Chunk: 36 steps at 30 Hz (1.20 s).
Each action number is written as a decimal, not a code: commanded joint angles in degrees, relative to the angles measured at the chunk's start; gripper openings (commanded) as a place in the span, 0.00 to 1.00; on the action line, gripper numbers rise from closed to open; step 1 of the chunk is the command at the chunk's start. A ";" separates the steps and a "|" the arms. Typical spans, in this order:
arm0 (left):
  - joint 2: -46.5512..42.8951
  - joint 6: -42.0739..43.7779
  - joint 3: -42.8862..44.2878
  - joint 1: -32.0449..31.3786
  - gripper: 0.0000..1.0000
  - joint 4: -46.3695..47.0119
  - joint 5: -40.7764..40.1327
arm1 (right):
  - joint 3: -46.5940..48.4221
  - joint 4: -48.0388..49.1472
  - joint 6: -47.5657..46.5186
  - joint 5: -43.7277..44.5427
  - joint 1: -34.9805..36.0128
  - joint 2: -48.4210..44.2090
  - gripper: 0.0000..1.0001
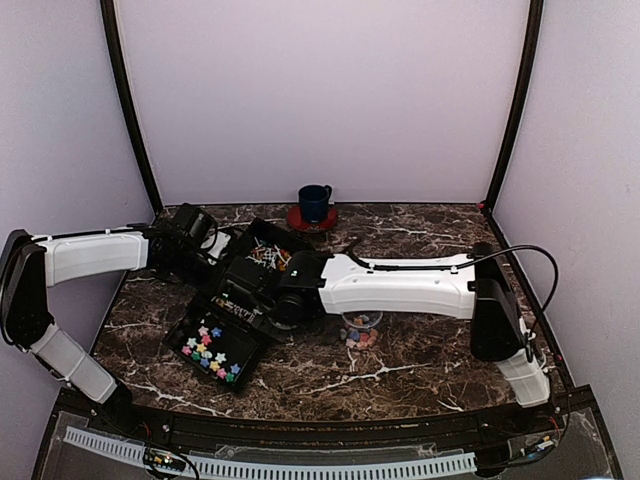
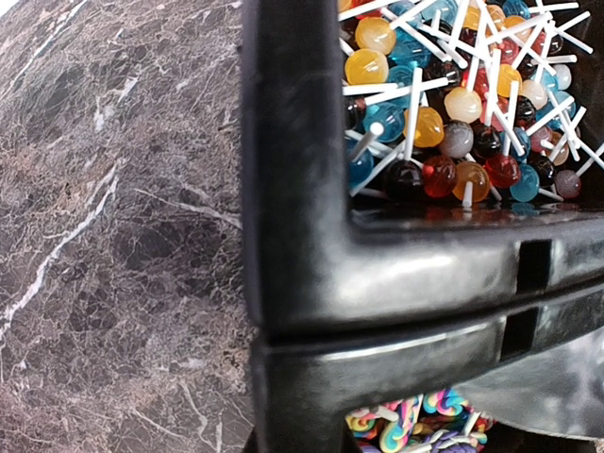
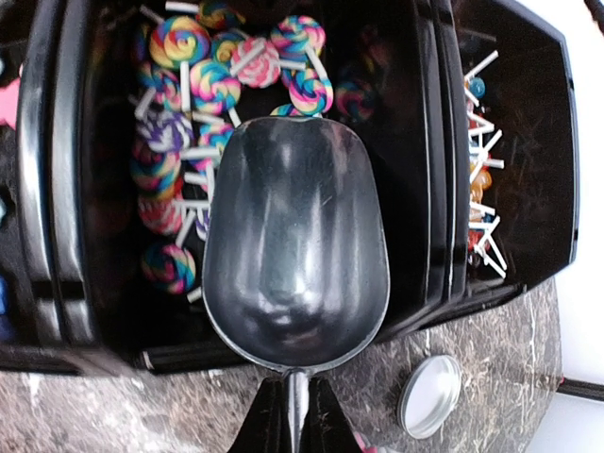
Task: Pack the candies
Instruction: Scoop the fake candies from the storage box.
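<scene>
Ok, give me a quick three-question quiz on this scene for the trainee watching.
1. True or false: the scoop holds candy.
2. The scoop hangs over which sweets? A swirl lollipops, B ball lollipops, C star candies.
3. Fill in: the mug at the back is ____.
Key: 1 false, it is empty; 2 A; 3 blue.

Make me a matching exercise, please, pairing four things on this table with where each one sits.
Things:
1. metal scoop
2. blue mug
3. star candies
4. ball lollipops

Places:
A. on the red coaster at the back
B. in the bin beside the swirl lollipops
C. in the flat tray at the near left
D. empty, over the swirl lollipops

Pairs: 1-D, 2-A, 3-C, 4-B.
</scene>
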 commanded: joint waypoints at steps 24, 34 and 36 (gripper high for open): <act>-2.30 -3.03 4.80 0.47 0.00 6.18 8.69 | 6.33 -12.00 -1.40 9.83 -1.54 7.90 0.00; -3.00 -1.46 3.93 0.11 0.00 8.95 18.32 | -1.84 14.23 -13.91 6.58 -1.33 4.42 0.00; -3.51 -1.00 3.67 -0.18 0.00 9.56 19.68 | -2.87 16.26 -15.61 4.25 -1.37 4.17 0.00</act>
